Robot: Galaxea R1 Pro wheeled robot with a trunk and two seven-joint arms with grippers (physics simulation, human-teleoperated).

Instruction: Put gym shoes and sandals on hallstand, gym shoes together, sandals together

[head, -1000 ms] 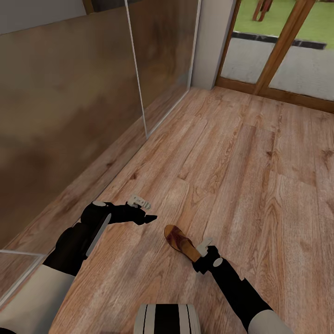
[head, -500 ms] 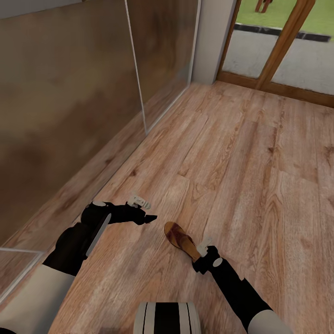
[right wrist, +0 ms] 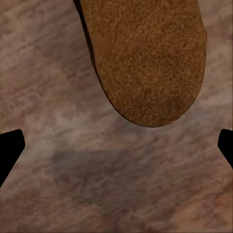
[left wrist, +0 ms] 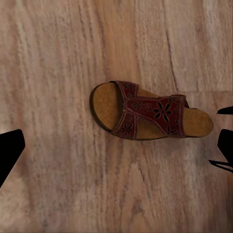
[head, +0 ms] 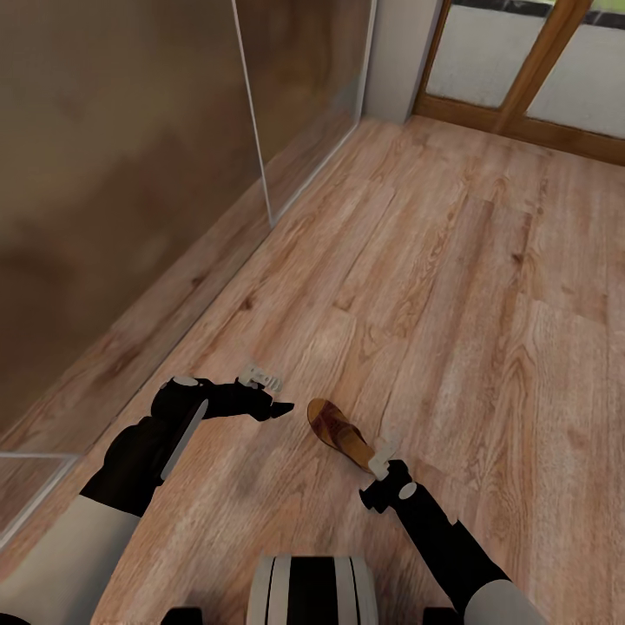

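Plainly unbranded sandal (left wrist: 150,116) lies on floor (head: 451,260); both grippers' jaws spread, empty.

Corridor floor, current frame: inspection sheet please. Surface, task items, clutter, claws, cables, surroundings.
Surface: corridor floor, brown wood-grain planks, bare around the sandal.
Job's things: one sandal lying flat on the floor, strap side up, between the two arms; floral cut-outs on the strap in the left wrist view.
Clutter: nothing seen.
Grippers: left claw beside the sandal's rounded end, fingers spread in its wrist view, holding nothing. Right claw at the sandal's other end, open, sandal not between the fingers.
Cables: nothing seen.
Surroundings: mirrored sliding doors along the left; wood-framed glass door ahead.
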